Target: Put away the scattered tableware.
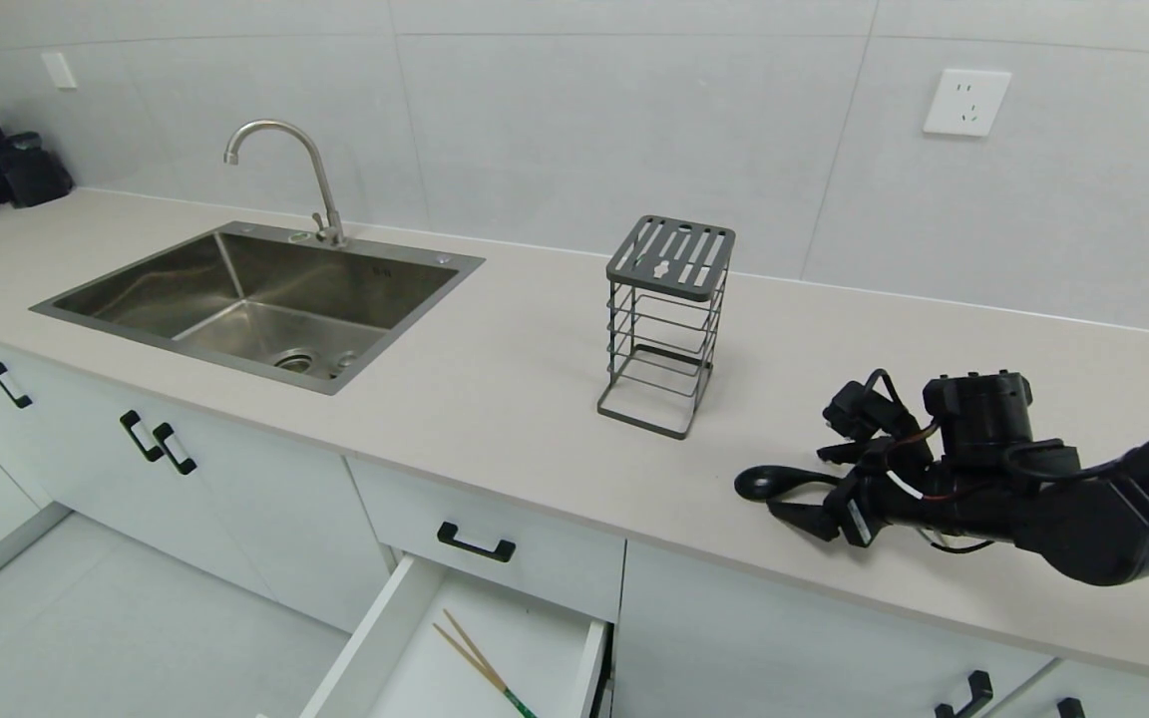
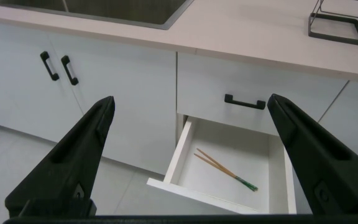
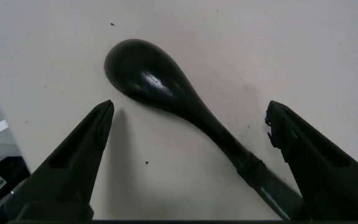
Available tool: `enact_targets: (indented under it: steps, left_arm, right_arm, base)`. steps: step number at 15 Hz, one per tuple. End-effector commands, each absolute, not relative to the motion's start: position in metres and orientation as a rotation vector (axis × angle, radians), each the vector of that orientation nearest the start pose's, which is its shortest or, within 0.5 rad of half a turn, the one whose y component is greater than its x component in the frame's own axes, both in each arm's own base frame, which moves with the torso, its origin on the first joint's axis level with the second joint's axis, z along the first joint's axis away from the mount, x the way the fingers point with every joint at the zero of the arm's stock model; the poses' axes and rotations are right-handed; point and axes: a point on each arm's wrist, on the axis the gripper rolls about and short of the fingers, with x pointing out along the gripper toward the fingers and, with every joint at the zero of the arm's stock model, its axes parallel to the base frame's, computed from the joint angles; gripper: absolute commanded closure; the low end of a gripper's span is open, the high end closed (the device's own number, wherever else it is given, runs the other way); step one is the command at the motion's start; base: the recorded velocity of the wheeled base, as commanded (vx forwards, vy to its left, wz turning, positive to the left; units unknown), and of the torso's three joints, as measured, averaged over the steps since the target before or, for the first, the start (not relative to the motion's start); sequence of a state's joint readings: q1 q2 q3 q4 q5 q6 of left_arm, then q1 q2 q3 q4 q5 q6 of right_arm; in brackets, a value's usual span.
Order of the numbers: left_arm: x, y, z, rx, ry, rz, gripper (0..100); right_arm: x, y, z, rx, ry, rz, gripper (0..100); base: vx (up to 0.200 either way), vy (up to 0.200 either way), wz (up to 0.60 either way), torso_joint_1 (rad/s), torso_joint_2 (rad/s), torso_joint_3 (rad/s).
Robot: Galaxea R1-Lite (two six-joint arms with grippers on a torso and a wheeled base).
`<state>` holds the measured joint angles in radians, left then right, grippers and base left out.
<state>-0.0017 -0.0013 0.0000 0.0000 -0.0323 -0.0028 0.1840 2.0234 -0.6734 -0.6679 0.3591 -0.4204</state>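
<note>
spoon (image 3: 143, 70): being judged stiff, light, slick.
hold: handle (image 3: 229, 146) being favoured, right of the rack (image 1: 667, 324).
right tool (image 3: 189, 111): being held open.

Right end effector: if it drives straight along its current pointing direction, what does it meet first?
Most likely the black spoon. It lies on the countertop, centred ahead of the open right end effector. Depth is unclear from the wrist view, but the countertop sits directly under the spoon.
</note>
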Motion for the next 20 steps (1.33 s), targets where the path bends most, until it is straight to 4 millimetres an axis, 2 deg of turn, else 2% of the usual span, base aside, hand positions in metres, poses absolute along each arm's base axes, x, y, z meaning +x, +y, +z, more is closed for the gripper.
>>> enact_targets:
  steps: [1,2,3,9,12,15,20]
  left_arm:
    - [-0.023,-0.001,0.075,-0.003,0.0,-0.034,0]
    - [-0.023,-0.001,0.075,-0.003,0.0,-0.034,0]
    - [-0.023,-0.001,0.075,-0.003,0.0,-0.034,0]
    - [-0.023,-0.001,0.075,-0.003,0.0,-0.034,0]
    - [-0.023,-0.001,0.075,-0.003,0.0,-0.034,0]
    - [-0.023,-0.001,0.075,-0.003,0.0,-0.034,0]
    - [-0.023,-0.001,0.075,-0.003,0.0,-0.034,0]
  right_arm:
    - [0.322,0.068,0.04,-0.328,0.591,0.67,0]
    - [0.324,0.069,0.037,-0.326,0.595,0.677,0]
    - [0.324,0.069,0.036,-0.324,0.599,0.677,100]
    - [0.322,0.07,0.038,-0.359,0.582,0.692,100]
    - [0.315,0.078,0.056,-0.377,0.527,0.71,100]
    - [0.295,0.086,0.074,-0.396,0.487,0.738,100]
    - [0.245,0.093,0.108,-0.421,0.387,0.789,100]
  base:
    - [0.0,0.0,0.0,0.0,0.0,0.0]
    - [0.0,0.0,0.0,0.0,0.0,0.0]
    - [0.0,0.0,0.0,0.0,0.0,0.0]
    - [0.0,0.0,0.0,0.0,0.0,0.0]
    - [0.0,0.0,0.0,0.0,0.0,0.0]
    - [0.0,0.0,0.0,0.0,0.0,0.0]
    - [0.0,0.0,0.0,0.0,0.0,0.0]
